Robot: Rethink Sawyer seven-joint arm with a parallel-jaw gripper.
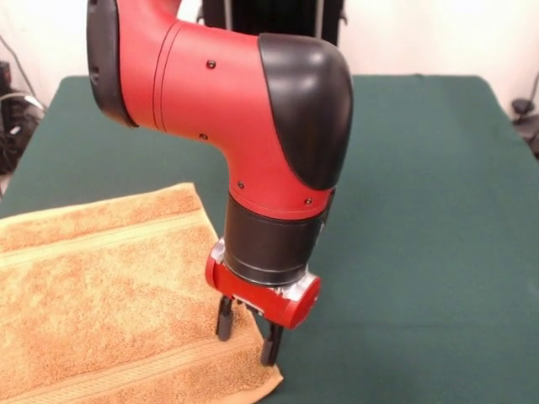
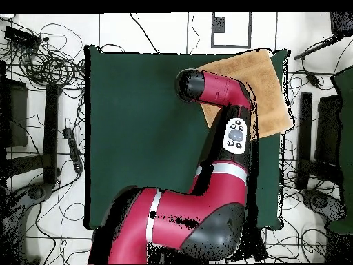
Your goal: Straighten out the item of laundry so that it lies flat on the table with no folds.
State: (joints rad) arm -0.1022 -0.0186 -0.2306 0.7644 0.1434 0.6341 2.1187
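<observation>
The golden-orange towel [image 1: 101, 295] lies spread at the lower left of the front view, with flat woven bands near its far and near edges. It runs off the picture's left and bottom edges. My gripper [image 1: 248, 332] points straight down at the towel's right edge, near its near right corner. Its two fingers [image 1: 225, 321] stand apart, tips on the cloth, with the towel flat between them. In the overhead view the towel [image 2: 265, 86] lies at the top right corner of the green table [image 2: 138, 124], and the arm hides the gripper.
The red and black arm [image 2: 214, 90] reaches over the table's right half in the overhead view. Cables and stands [image 2: 48, 103] lie around the table on the floor. The towel reaches the table's right edge [image 2: 281, 172] in the overhead view.
</observation>
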